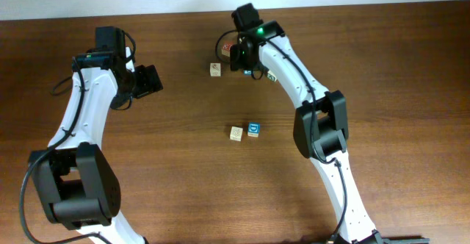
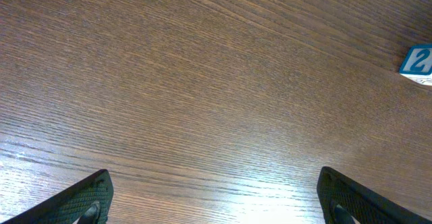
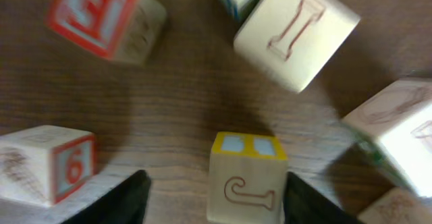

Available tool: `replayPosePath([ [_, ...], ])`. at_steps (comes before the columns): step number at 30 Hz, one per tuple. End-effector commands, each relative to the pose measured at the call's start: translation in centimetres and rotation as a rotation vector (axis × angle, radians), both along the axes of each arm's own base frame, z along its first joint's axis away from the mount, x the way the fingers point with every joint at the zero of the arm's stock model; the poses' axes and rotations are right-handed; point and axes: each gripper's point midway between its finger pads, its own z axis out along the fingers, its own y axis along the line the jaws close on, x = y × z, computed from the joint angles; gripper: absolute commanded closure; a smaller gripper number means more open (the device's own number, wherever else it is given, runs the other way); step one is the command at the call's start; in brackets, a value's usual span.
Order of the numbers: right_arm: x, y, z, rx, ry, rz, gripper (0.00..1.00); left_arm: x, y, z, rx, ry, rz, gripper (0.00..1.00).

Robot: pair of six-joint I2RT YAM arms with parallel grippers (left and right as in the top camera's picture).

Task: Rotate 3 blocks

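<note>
block (image 3: 246, 180), yellow-topped, btwn r end effector (image 3: 216, 198) jaws, l end effector (image 2: 212, 198) open

overhead: top-down, far | wrists: close, downward | shared: table (image 1: 411, 67)

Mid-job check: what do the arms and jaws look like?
Both the left arm and right arm have white links, bulky black joint housings and thin black cables alongside. A green light glows at the right wrist. The jaws are black; the left pair shows a diamond-textured grip surface.
</note>
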Motion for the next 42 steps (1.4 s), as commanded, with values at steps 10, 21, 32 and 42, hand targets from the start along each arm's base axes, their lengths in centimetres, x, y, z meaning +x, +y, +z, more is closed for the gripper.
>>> replayPosePath([
  [10, -1.2, -1.4, -1.9, -0.095, 0.051, -0.020, 0.65, 0.2, 0.4, -0.1, 0.011, 0.003, 0.006, 0.05],
  [21, -8.0, -3.0, -0.9, -0.089, 0.339, -0.005, 0.74, 0.2, 0.7, -0.1, 0.029, 0.000, 0.011, 0.05],
  [32, -13.9, -8.5, 0.3, -0.281, 0.593, 0.002, 0.67, 0.2, 0.7, -0.1, 0.028, 0.001, 0.011, 0.05],
  [42, -17.1, -6.6, -0.6, -0.171, 0.724, 0.085, 0.77, 0.1, 0.7, -0.2, 0.029, 0.005, 0.011, 0.04],
])
